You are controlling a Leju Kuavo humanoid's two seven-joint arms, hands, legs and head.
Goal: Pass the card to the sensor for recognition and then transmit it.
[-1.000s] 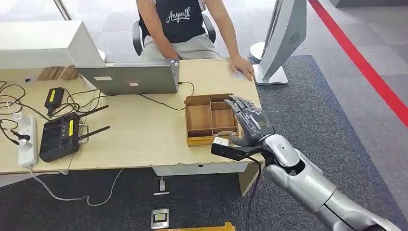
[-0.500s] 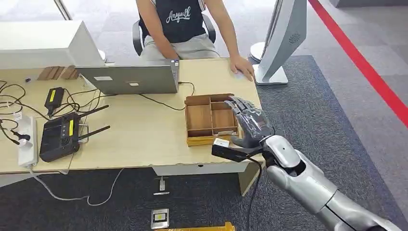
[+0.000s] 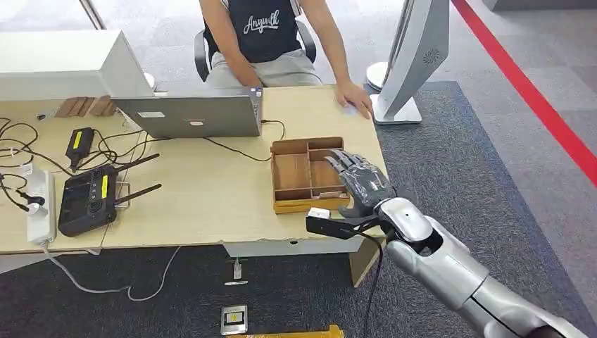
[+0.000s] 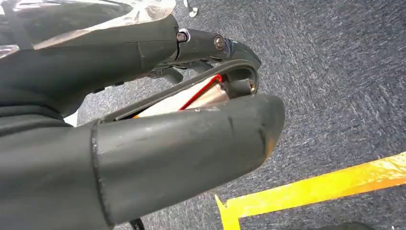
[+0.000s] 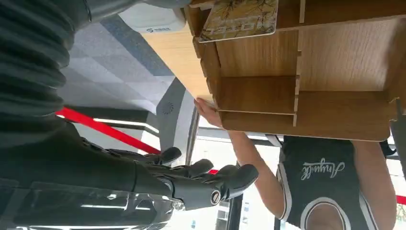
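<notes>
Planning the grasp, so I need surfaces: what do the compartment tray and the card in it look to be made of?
The tray looks like unfinished plywood: matte grain, slotted finger joints at the dividers. The card looks like printed plastic or coated card, thin and flat with a slight sheen; which one I cannot tell.

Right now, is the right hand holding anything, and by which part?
Nothing is held. The right hand hovers over the wooden tray with fingers spread, apart from the card, which lies in a tray compartment.
</notes>
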